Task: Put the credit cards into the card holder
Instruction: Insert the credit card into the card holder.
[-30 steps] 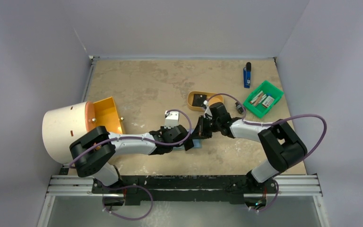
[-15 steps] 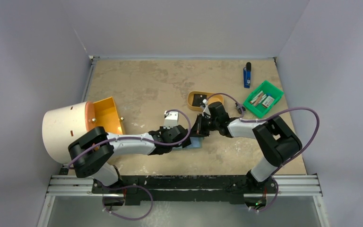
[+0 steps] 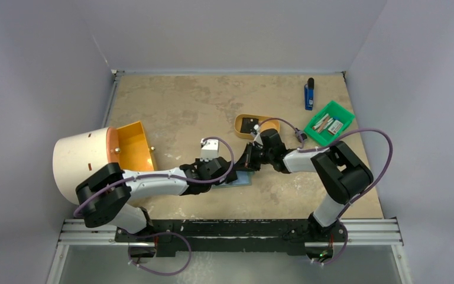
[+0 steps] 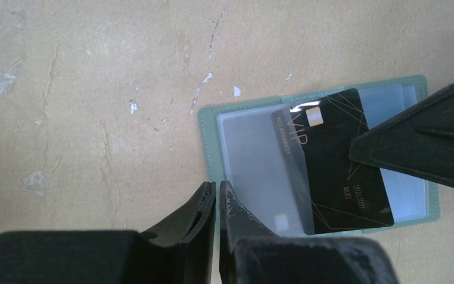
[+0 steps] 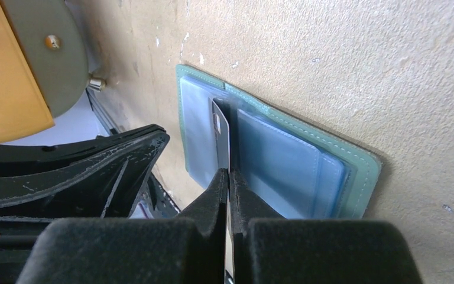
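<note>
The sage-green card holder lies open on the table, its clear sleeves up; it also shows in the top view and the right wrist view. A black credit card with gold lines lies slanted over it, one end tucked under a clear sleeve. My right gripper is shut on this card, seen edge-on; its finger shows in the left wrist view. My left gripper is shut, its tips on the holder's near left edge. Both grippers meet at the holder in the top view.
A tan oval tray holding a small black square item sits behind the holder. A green bin with small items and a blue lighter are at the back right. A large white drum with an orange scoop stands left.
My right gripper has barely moved and stays at the holder. My left arm has shifted only slightly, and the holder lies as before.
</note>
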Tool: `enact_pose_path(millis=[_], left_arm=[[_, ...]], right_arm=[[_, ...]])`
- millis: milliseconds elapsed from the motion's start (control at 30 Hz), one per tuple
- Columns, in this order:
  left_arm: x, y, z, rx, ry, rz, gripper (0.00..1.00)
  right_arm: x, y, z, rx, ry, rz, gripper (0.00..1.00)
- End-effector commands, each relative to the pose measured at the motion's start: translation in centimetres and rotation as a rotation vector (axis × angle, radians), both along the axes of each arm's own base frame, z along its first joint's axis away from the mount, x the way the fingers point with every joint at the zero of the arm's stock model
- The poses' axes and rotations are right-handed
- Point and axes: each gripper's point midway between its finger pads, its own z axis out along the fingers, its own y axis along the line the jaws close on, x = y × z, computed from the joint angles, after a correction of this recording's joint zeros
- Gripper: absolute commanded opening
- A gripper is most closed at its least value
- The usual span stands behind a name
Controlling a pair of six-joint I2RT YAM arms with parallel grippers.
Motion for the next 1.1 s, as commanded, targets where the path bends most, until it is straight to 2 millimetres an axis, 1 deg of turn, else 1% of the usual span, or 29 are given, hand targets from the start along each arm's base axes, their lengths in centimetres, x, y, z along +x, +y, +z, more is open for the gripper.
enact_pose_path(millis=[0,133,233,433,667,900,967,1067], left_arm=[[0.3,1.4,0.4,0.020,-0.030,0.058,0.05],[0.2,2.2,-0.6,0.059,-0.024,0.080,0.01],[-0.1,2.5,-1.5,0.068,-0.006,0.089,0.00],[-0.7,1.9,-2.9,0.042,0.033,0.060,0.00],[-1.0,0.5,-3.4,-0.013,0.059,0.029,0.00],[-1.1,0.0,-3.2,-0.042,0.061,0.021,0.00],[-1.0,-0.1,-3.2,-0.047,0.061,0.022,0.00],[-1.1,-0.1,-3.2,-0.051,0.061,0.023,0.00]], right_arm=[[0.1,0.1,-0.5,0.003,-0.004,-0.013,0.00],[0.2,0.1,-0.8,0.003,0.005,-0.024,0.00],[0.0,0.1,-1.1,0.004,0.014,-0.031,0.00],[-0.5,0.4,-1.5,0.004,0.033,-0.025,0.00],[-1.0,0.5,-1.5,-0.009,0.044,-0.014,0.00],[-1.6,0.8,-1.6,-0.019,0.058,0.004,0.00],[-1.7,0.7,-1.7,-0.023,0.061,0.005,0.09],[-1.7,0.6,-1.5,-0.029,0.054,0.001,0.28]])
